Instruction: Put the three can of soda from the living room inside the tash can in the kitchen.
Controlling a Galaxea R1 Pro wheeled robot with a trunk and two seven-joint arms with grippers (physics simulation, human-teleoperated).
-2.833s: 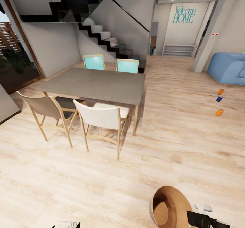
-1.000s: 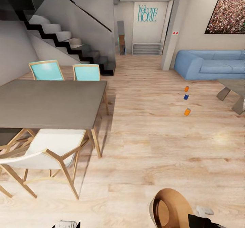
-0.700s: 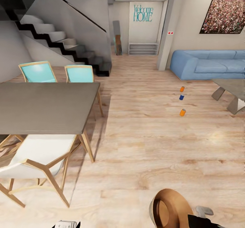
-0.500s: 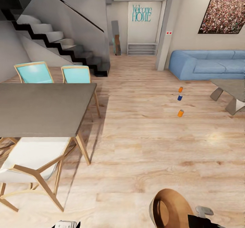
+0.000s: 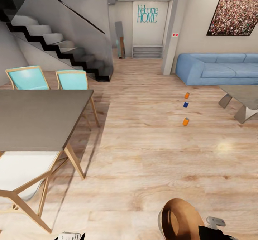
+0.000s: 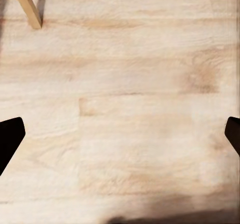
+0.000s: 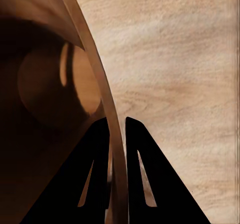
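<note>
— Has anything moved since a moment ago?

— The robot's view has swung a little to the right and crept forward. The dining table (image 5: 39, 118) has slid further off to the left, and more of the blue sofa (image 5: 218, 68) and the low coffee table (image 5: 240, 98) now shows on the right. The cans themselves have not budged on the floor (image 5: 150, 150).

— Where are they?

— Out on the wood floor, far ahead and right of centre, just left of the coffee table. They stand in a loose row running away from us: the near orange can (image 5: 185, 121), then the dark blue can (image 5: 186, 105), then the far orange can (image 5: 187, 95). All three are apart from one another.

— And the bin?

— The tash can (image 5: 179, 220) is right at the robot's front, near and to the right, tipped so its brown inside faces us. The right gripper (image 7: 116, 149) has its two dark fingers closed narrowly over the rim, one inside the wall and one outside, so it is holding the bin.

— The other arm?

— The left gripper (image 6: 120, 136) hangs over bare floor with its fingertips (image 6: 10, 134) spread wide and nothing between them. A chair leg (image 6: 27, 6) is close by.
</note>
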